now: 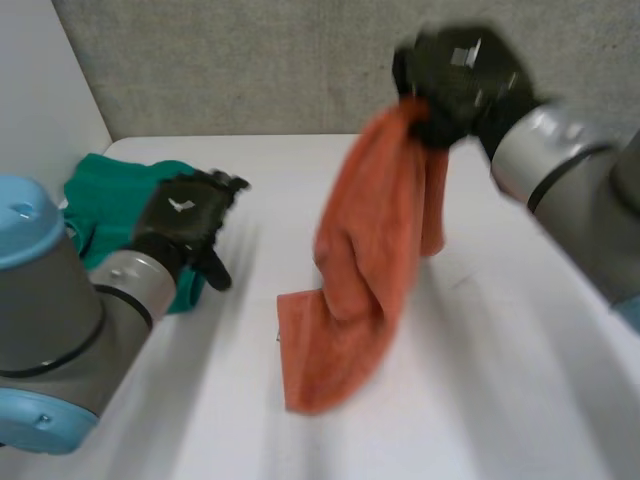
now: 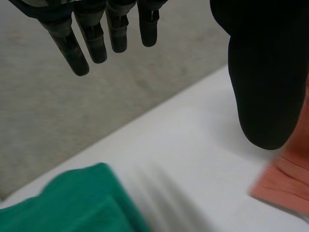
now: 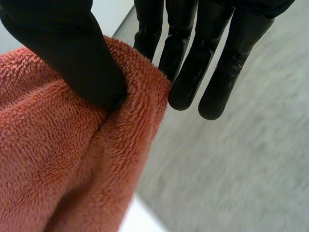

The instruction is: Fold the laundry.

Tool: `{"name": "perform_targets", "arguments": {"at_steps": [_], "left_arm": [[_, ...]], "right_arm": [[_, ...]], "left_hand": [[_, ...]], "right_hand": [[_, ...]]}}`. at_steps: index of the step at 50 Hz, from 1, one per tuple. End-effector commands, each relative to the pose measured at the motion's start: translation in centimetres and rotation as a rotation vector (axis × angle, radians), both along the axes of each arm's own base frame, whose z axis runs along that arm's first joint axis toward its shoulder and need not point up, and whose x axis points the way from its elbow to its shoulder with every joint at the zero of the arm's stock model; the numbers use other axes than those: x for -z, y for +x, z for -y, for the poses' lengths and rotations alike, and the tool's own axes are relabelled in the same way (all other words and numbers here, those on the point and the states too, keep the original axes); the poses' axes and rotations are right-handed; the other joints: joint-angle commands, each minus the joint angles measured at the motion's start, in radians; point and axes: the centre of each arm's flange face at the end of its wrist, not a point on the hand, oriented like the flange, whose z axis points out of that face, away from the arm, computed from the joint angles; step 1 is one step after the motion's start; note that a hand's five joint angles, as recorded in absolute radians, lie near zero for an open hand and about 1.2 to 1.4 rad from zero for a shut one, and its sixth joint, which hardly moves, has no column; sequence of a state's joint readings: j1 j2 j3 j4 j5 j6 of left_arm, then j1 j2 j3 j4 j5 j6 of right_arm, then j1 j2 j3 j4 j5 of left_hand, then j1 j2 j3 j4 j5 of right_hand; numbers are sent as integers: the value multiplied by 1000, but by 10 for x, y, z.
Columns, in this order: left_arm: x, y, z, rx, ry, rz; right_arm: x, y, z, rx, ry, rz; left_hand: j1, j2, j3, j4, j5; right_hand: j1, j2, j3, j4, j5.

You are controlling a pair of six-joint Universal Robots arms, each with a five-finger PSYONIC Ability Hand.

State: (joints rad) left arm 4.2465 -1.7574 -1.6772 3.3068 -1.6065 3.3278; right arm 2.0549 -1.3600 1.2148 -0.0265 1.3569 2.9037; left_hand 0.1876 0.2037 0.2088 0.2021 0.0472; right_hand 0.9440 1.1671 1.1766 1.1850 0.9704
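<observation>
An orange towel [image 1: 365, 270] hangs from my right hand [image 1: 455, 80], which is raised high over the far middle of the white table [image 1: 480, 380]. The towel's lower end still rests on the table. In the right wrist view the thumb [image 3: 67, 53] pinches a bunched edge of the orange towel [image 3: 63, 164] against the fingers. My left hand [image 1: 185, 215] hovers at the table's left with fingers [image 2: 91, 38] straight and spread, holding nothing. It sits just beside a crumpled green cloth [image 1: 100, 200].
The green cloth [image 2: 72, 203] lies below my left hand's fingertips, and a corner of the orange towel [image 2: 287, 183] shows past its thumb. A grey wall stands behind the table's far edge.
</observation>
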Motion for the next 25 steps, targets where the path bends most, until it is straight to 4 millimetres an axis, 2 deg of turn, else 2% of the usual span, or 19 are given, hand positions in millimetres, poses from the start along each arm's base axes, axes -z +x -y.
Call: {"name": "perform_targets", "arguments": {"at_steps": [1,6,9,13,18,25], "left_arm": [[-19,20,10,-122,-32,-88],[-13,20,6,-108,7,-115],[-7,16,0,-77,33,-123],[2,8,-6,-9,98,-159],[29,-11,0,100,275,-280],[49,-29,23,125,430,-468]], "right_arm": [[-49,0,-1,-31,-50,180],[-62,3,0,-31,-82,209],[-61,7,1,-32,-78,215],[-53,22,-9,-40,-55,211],[-45,29,-19,-59,-27,198],[-33,25,-25,-55,14,176]], "left_hand": [[-1,-17,-22,-15,-35],[5,-11,-16,-9,-29],[11,-5,-10,-3,-23],[11,-5,-10,-3,-23],[14,-2,-7,0,-20],[26,10,5,11,-8]], "right_hand": [[452,229,220,211,251],[452,229,220,211,251],[452,229,220,211,251],[452,229,220,211,251],[452,229,220,211,251],[452,229,220,211,251]]}}
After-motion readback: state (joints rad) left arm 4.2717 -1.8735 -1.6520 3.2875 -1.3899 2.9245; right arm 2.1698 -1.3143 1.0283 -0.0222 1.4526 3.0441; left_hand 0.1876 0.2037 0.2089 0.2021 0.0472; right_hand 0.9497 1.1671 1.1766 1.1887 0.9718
